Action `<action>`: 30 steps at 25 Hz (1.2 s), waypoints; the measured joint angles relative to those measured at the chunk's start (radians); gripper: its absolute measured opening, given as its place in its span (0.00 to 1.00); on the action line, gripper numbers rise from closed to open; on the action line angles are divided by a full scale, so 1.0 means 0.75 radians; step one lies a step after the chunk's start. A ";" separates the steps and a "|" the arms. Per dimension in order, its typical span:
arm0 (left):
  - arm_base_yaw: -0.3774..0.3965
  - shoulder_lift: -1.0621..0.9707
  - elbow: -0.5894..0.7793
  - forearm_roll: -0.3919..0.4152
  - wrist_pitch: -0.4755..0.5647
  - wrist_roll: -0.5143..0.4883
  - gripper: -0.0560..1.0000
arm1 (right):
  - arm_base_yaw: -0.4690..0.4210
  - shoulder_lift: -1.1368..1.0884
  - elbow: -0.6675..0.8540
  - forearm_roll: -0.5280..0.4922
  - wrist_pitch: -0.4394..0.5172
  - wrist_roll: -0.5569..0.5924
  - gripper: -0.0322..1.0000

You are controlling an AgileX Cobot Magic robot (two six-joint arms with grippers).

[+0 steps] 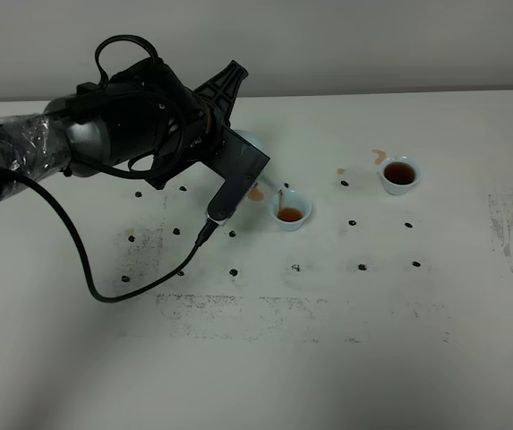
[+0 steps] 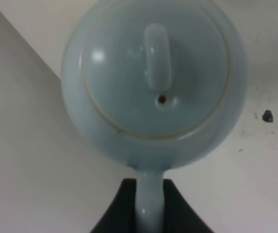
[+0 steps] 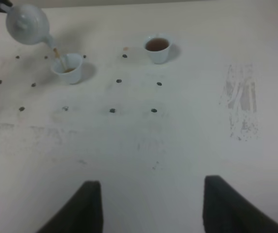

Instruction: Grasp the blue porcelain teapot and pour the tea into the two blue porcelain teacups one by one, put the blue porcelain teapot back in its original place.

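The blue porcelain teapot [image 2: 153, 82] fills the left wrist view, lid up. My left gripper [image 2: 149, 209] is shut on its straight handle. In the exterior view my left arm [image 1: 140, 125] hides most of the teapot [image 1: 251, 140], which is tilted and raised. A thin stream of tea runs from the spout into the near teacup [image 1: 292, 213]. The right wrist view shows the teapot [image 3: 26, 24] pouring into this cup [image 3: 68, 69]. The other teacup [image 1: 399, 175], also in the right wrist view [image 3: 157, 47], stands to the right, full of tea. My right gripper [image 3: 151, 208] is open and empty, high over the table's front.
The white table [image 1: 328, 340] has small dark dots in a grid and grey scuffs. Small tea spills lie by the far cup [image 1: 379, 155] and under the pot [image 1: 256, 193]. A black cable [image 1: 104, 291] trails from the left arm across the table.
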 joint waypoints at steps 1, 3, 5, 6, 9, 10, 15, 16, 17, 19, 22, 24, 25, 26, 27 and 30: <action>0.000 0.000 0.000 0.000 0.000 0.003 0.13 | 0.000 0.000 0.000 0.000 0.000 0.000 0.50; 0.000 0.000 0.000 0.000 0.000 0.014 0.13 | 0.000 0.000 0.000 0.000 0.000 0.000 0.50; -0.003 0.000 0.000 0.000 0.000 0.019 0.13 | 0.000 0.000 0.000 0.000 0.000 0.000 0.50; -0.005 0.000 0.000 0.002 0.000 0.020 0.13 | 0.000 0.000 0.000 0.000 0.000 0.000 0.50; -0.011 0.000 0.000 0.002 0.000 0.022 0.13 | 0.000 0.000 0.000 0.000 0.000 0.000 0.50; -0.012 0.000 0.000 0.002 0.000 0.022 0.13 | 0.000 0.000 0.000 0.000 0.000 0.000 0.50; -0.012 0.000 0.000 0.023 0.000 0.026 0.13 | 0.000 0.000 0.000 0.000 0.000 0.000 0.50; -0.012 0.000 0.000 0.024 0.000 0.026 0.13 | 0.000 0.000 0.000 0.000 0.000 0.000 0.50; -0.012 0.000 0.000 0.024 0.000 0.026 0.13 | 0.000 0.000 0.000 0.000 0.000 0.000 0.50; -0.012 0.000 0.000 0.024 0.000 0.026 0.13 | 0.000 0.000 0.000 0.000 0.000 0.000 0.50; -0.012 0.000 0.000 0.028 0.000 0.026 0.13 | 0.000 0.000 0.000 0.000 0.000 0.000 0.50; -0.012 0.000 0.000 0.029 0.000 0.026 0.13 | 0.000 0.000 0.000 0.000 0.000 0.000 0.50; -0.012 0.000 0.000 0.029 0.000 0.026 0.13 | 0.000 0.000 0.000 0.000 0.000 0.000 0.50; -0.012 0.000 0.000 0.031 0.000 0.026 0.13 | 0.000 0.000 0.000 0.000 0.000 0.000 0.50; -0.012 0.000 0.000 0.032 0.000 0.026 0.13 | 0.000 0.000 0.000 0.000 0.000 0.000 0.50; -0.012 0.000 0.000 0.040 0.000 0.026 0.13 | 0.000 0.000 0.000 0.000 0.000 0.000 0.50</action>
